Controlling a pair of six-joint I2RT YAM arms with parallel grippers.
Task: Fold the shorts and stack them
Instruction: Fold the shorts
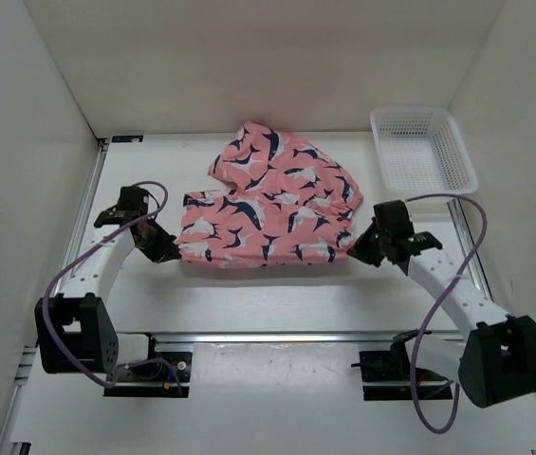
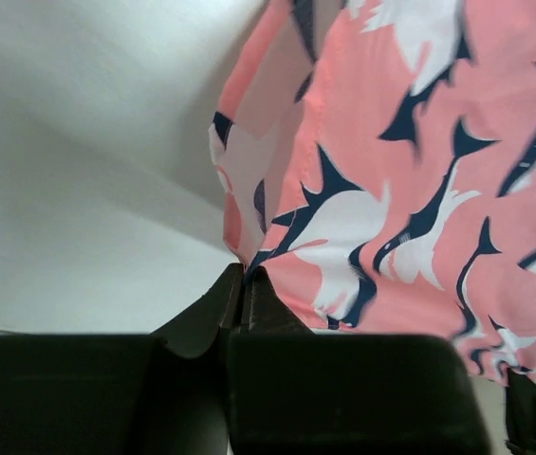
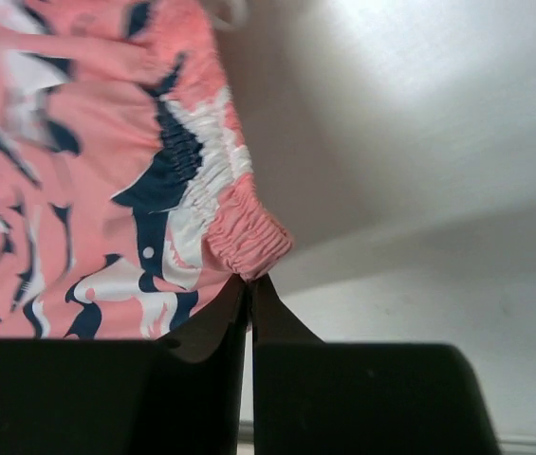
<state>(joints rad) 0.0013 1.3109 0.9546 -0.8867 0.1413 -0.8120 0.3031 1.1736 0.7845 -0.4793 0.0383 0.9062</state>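
The salmon-pink shorts (image 1: pixel 272 204) with navy-and-white whale shapes lie spread in the middle of the white table, rumpled at the far end. My left gripper (image 1: pixel 168 252) is shut on the near left corner of the shorts (image 2: pixel 391 209); its black jaws pinch the hem edge in the left wrist view. My right gripper (image 1: pixel 355 248) is shut on the near right corner, where the gathered elastic waist (image 3: pixel 249 237) meets the closed tips. Both corners sit slightly raised off the table.
A white mesh basket (image 1: pixel 422 148) stands at the back right, just beyond the right arm. White walls enclose the table on three sides. A metal rail (image 1: pixel 277 336) runs along the near edge between the two arm bases.
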